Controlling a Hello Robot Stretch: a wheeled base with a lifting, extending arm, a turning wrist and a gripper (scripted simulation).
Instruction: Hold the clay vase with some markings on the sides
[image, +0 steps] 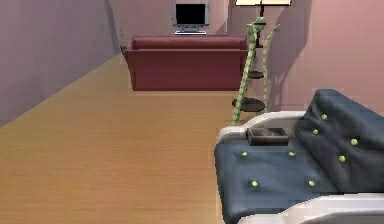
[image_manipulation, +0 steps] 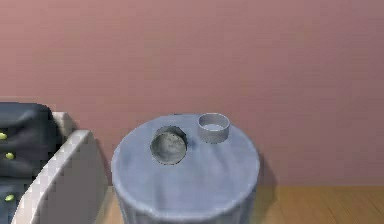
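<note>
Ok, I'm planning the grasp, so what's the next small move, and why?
Probably creep the base forward a touch: the brownish vessel sits on the round grey table, left of the grey cup and slightly left of centre.

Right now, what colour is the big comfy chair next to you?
The armchair is dark blue, dotted with little yellow-green buttons. The forward view shows it best.

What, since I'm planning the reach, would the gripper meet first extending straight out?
Probably the round grey table, then the grey cup near its back edge; arm height is unclear, so it might pass over.
</note>
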